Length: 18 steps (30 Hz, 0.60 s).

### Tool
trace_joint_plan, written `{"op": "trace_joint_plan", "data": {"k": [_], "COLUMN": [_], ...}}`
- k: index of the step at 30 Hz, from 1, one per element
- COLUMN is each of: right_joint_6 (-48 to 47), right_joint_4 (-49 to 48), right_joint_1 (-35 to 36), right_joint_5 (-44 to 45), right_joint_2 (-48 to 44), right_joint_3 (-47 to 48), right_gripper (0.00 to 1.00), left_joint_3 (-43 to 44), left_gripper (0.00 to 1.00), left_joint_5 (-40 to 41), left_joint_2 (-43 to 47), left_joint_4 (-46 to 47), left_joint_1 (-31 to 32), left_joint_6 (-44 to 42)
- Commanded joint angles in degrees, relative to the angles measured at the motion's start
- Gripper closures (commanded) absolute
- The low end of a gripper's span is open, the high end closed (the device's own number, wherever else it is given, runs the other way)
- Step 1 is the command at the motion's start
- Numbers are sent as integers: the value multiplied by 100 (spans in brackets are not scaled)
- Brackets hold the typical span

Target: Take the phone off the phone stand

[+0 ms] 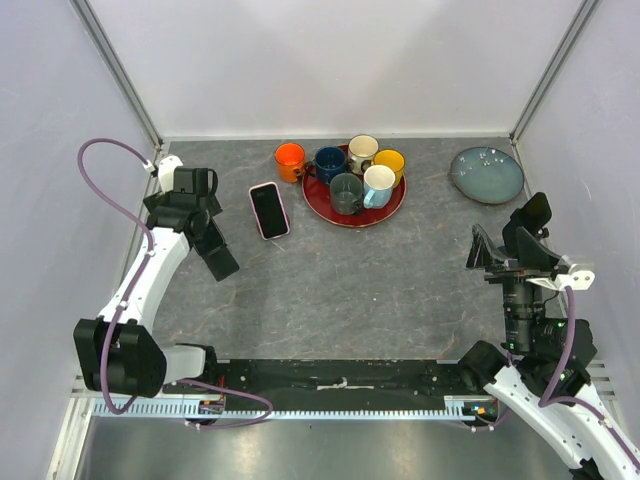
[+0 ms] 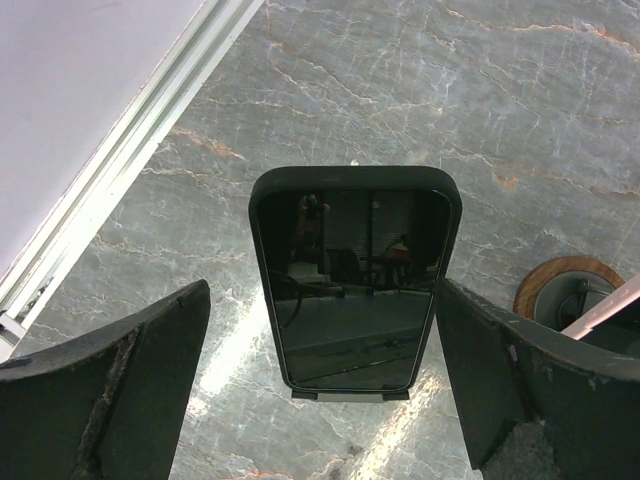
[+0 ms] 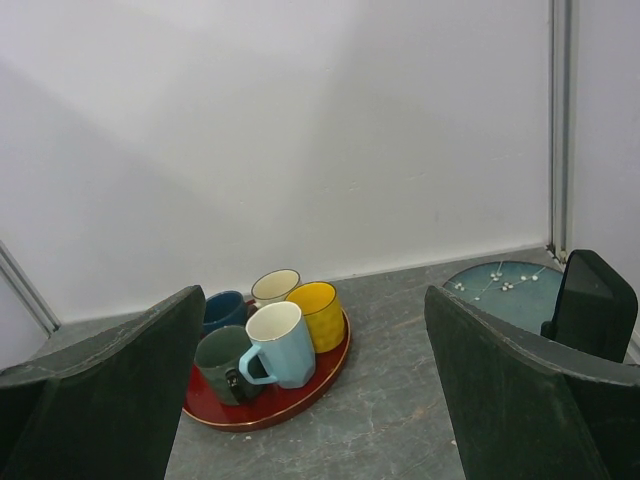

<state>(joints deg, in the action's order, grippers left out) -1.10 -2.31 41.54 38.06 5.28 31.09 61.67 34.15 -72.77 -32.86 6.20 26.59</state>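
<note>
Premises: a robot test cell of laboratory type, not a home or a shop.

Evidence:
- Plain white panels (image 1: 340, 60) close in three sides, held by aluminium posts (image 1: 118, 70).
- A grey stone-pattern surface (image 1: 380, 280) carries the left arm (image 1: 150, 275) and the right arm (image 1: 530, 310), mounted at its near edge along a slotted cable duct (image 1: 330, 408).
- A purple cable (image 1: 100, 190) loops openly off the left arm.
- Household items are few and look staged: mugs (image 1: 378, 185) on and beside a red tray (image 1: 320, 205), a blue-grey plate (image 1: 487, 175) and a phone (image 1: 269, 210).
</note>
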Motion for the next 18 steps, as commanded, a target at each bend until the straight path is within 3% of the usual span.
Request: {"op": "trace_joint_plan", "data": {"k": [1,12,18], "right_joint_6": [31,22,5], "right_joint_4": [-59,-59,-59], "right_joint_1": [38,38,38], "right_joint_5": [-89,-106,-106], "right_joint_2": [-71,-106,-132], "right_joint_3": [-42,-51,-59], "right_gripper": [2,2,2], "left_joint_3": [214,21,-6], "left_gripper": [0,0,0], "left_joint_5": [390,-295,-172], "left_joint_2": [-18,79,132], "left_joint_4": [192,833,878], "left_joint_1": [13,48,48], "left_joint_6": [259,312,259]}}
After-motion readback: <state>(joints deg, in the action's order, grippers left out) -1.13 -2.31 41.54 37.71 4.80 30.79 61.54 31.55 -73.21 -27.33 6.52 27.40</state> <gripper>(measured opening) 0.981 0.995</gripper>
